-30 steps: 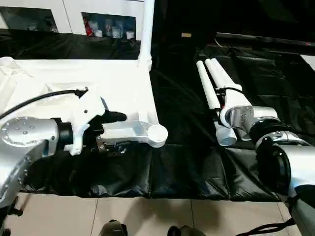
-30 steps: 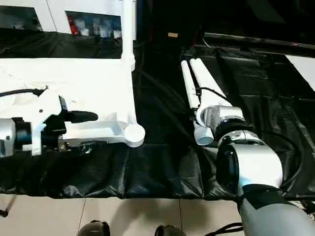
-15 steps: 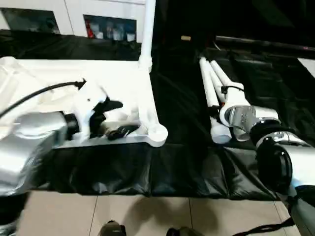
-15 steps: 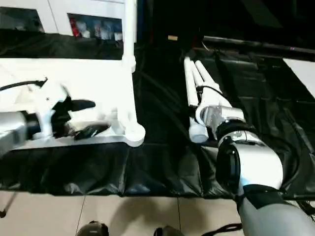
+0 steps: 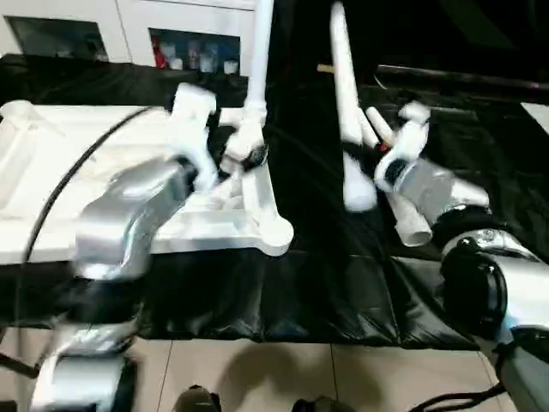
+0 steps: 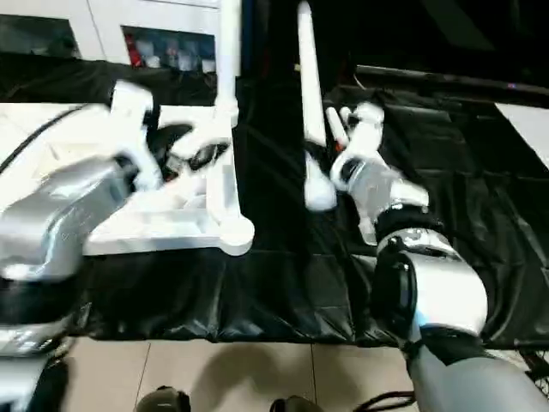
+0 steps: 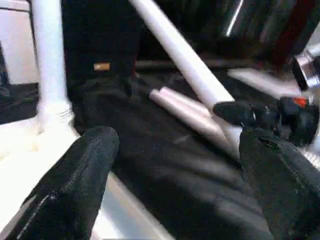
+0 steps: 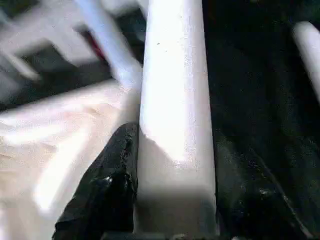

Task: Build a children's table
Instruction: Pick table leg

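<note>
Looking down from the head's left eye, the tabletop (image 5: 129,180) lies upside down on the black sheet (image 5: 300,283), filling the sheet's left half, with one leg (image 5: 257,51) standing upright in its far right corner socket and the near right socket (image 5: 276,238) bare. The left gripper (image 5: 236,154) hovers over the top's right rim beside that upright leg, its fingers spread wide and grasping nothing. On the right half of the sheet the right gripper (image 5: 377,154) clasps a second leg (image 5: 346,94), which is lifted off the sheet and tilted, its thick end (image 5: 358,193) low and its thin end rising toward the far side; more legs (image 5: 403,215) lie on the sheet under the right forearm. A white cabinet (image 5: 129,34) stands behind the far left edge. The right eye gives the same layout, with the lifted leg (image 6: 309,103) well apart from the tabletop (image 6: 129,223). From the left wrist, two black fingers (image 7: 70,190) stand far apart with nothing between them; the upright leg (image 7: 50,65) is beyond one finger, and the right gripper (image 7: 260,115) holds its tilted leg (image 7: 185,60) across the dark background above the lying legs (image 7: 185,112). From the right wrist, the held leg (image 8: 175,100) sits between the black fingers (image 8: 107,190), touching both.
</note>
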You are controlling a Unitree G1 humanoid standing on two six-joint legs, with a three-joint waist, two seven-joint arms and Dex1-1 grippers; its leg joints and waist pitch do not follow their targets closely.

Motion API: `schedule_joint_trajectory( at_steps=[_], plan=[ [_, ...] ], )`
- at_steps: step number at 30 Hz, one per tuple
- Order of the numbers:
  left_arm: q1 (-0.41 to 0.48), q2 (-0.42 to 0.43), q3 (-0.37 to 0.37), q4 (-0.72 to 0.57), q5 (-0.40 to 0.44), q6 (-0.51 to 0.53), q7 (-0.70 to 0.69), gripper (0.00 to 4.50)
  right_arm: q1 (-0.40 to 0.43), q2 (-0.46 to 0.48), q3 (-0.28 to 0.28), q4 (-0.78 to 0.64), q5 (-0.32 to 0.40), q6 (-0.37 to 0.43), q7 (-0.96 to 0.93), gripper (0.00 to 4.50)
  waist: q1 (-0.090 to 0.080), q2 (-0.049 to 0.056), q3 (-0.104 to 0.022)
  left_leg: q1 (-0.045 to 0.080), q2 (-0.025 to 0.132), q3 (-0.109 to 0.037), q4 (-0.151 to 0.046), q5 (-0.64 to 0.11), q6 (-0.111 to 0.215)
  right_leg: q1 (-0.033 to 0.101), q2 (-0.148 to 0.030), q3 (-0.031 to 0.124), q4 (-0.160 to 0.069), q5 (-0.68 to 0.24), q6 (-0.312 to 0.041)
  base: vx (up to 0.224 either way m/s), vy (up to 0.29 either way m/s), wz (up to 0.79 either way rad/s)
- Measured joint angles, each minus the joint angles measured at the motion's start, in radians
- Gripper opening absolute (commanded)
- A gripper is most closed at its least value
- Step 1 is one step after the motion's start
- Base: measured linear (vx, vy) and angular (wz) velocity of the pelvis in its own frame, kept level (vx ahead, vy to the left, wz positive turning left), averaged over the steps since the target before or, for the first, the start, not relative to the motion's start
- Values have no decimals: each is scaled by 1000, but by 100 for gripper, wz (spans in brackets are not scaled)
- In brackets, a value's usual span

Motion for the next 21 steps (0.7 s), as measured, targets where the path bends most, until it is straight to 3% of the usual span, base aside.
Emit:
schedule_joint_trajectory(
  at_steps=[5,11,21],
  plan=[
    [-36,-97,50,26,-90,42,17,435,220,56,33,-432,188,184,206,181,10,1,0,0,0,0,0,0,2,1,0,0,-1,0,0,0,0,0],
    [-62,-173,127,54,-185,93,60,435,377,63,123,-716,313,322,341,180,18,1,-1,5,0,-1,0,3,4,6,0,-1,-1,2,-1,0,0,0],
    [-88,-212,176,28,-293,163,69,435,464,73,205,-909,348,415,343,180,21,1,-1,4,0,-3,2,3,3,8,0,-2,-3,3,-1,0,0,0]
  ],
)
